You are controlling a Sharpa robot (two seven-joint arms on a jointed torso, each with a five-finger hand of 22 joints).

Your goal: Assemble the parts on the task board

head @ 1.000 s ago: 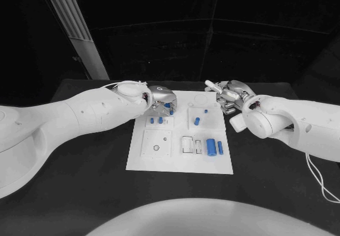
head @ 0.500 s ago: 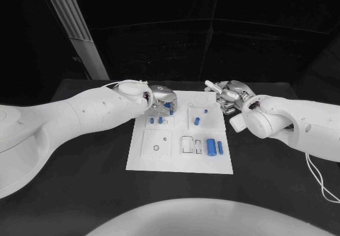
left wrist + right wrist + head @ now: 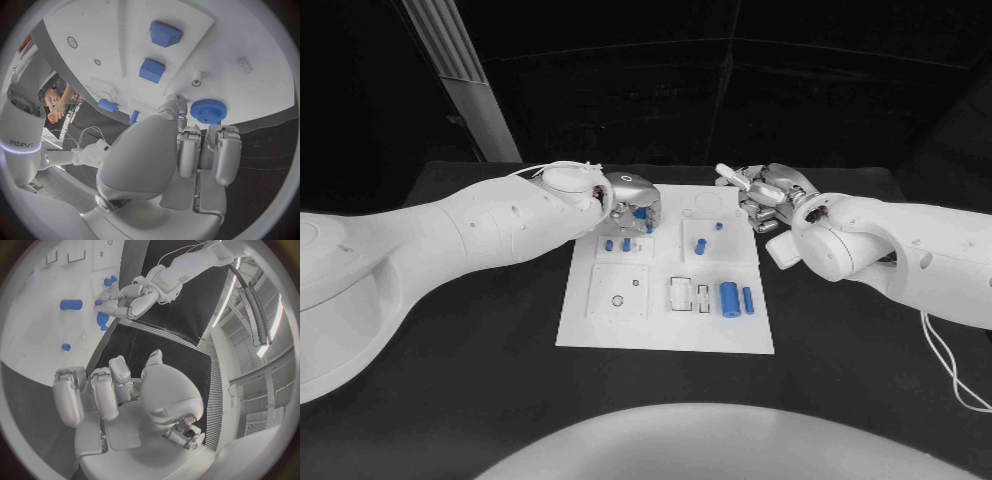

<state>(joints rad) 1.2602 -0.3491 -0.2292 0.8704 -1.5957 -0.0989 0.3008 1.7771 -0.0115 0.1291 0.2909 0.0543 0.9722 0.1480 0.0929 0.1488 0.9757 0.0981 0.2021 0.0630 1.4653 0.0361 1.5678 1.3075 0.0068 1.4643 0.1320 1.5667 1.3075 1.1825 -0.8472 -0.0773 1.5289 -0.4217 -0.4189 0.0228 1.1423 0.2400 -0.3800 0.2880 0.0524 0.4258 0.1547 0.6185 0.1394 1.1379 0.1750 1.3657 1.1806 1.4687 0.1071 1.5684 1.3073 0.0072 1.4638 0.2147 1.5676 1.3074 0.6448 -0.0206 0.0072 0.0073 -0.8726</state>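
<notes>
The white task board (image 3: 668,325) lies in the middle of the black table. My left hand (image 3: 629,194) hangs over its far left corner, fingers curled, with the fingertips (image 3: 220,137) and thumb against a blue gear (image 3: 209,111) that sits flat on the board (image 3: 94,30). Two blue blocks (image 3: 165,33) (image 3: 152,70) stand just in front of that hand, also seen as the block pair (image 3: 619,243). My right hand (image 3: 764,190) hovers off the board's far right edge; its fingers (image 3: 103,392) are apart and hold nothing.
Two blue cylinders (image 3: 728,297) (image 3: 749,300) lie on the board's right side, and two small blue pieces (image 3: 701,245) (image 3: 720,226) lie farther back. Pale recesses (image 3: 620,297) mark the board's near left. Black table (image 3: 473,380) surrounds the board.
</notes>
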